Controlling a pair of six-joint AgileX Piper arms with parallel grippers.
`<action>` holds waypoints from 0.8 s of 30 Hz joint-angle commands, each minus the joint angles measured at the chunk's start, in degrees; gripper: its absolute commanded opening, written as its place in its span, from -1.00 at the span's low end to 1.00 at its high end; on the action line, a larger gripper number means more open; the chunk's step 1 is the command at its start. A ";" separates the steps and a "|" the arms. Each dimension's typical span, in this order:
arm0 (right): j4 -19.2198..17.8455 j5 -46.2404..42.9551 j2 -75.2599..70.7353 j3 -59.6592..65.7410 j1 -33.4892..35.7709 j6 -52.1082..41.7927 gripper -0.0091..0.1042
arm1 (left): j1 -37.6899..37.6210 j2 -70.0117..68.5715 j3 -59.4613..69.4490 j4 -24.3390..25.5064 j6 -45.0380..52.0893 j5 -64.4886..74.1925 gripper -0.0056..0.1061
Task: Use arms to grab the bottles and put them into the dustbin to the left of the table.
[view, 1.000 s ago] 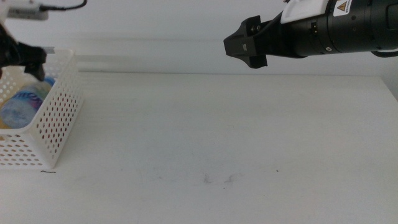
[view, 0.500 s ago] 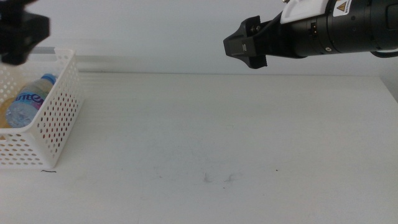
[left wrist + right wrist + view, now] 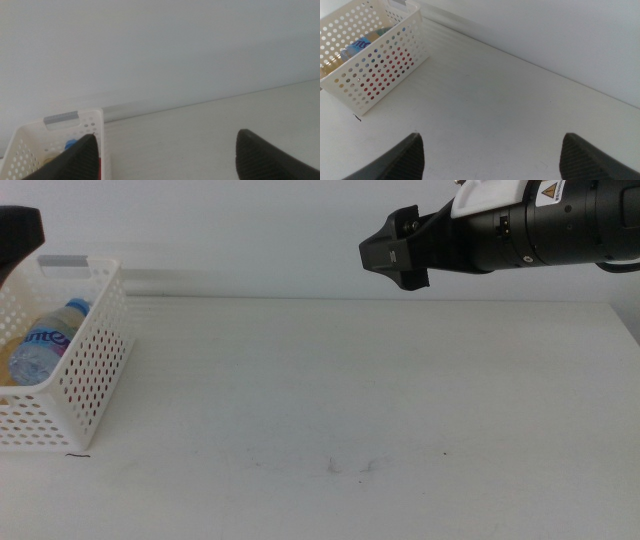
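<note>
Looking down over the table (image 3: pixel 350 400), the bin (image 3: pixel 85 375) holds the water bottle (image 3: pixel 45 340); the right gripper (image 3: pixel 385 252) hangs well away from the bin, the left gripper (image 3: pixel 18 235) well above it. In the left wrist view, jaws spread wide, empty, the bin at lower left. In the right wrist view, jaws likewise apart; red shows through the bin's holes.

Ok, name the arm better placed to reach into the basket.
Left. The left gripper hangs well above the basket, jaws open, and its wrist view shows the rim at lower left. The right gripper, also open, is high over the middle of the table, well away from the basket.
</note>
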 commanded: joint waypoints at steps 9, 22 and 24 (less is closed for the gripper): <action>-0.88 -19.24 -7.66 12.27 -0.69 -0.13 0.60 | -0.39 -1.00 2.20 -0.01 -0.49 -1.31 0.78; -6.38 -32.12 -42.88 50.37 -19.39 0.11 0.60 | 8.52 -20.39 38.31 -6.01 -0.49 -19.72 0.78; -7.24 -29.88 -49.11 55.04 -24.25 0.11 0.60 | 8.84 -24.67 42.52 -6.01 -0.49 -19.95 0.78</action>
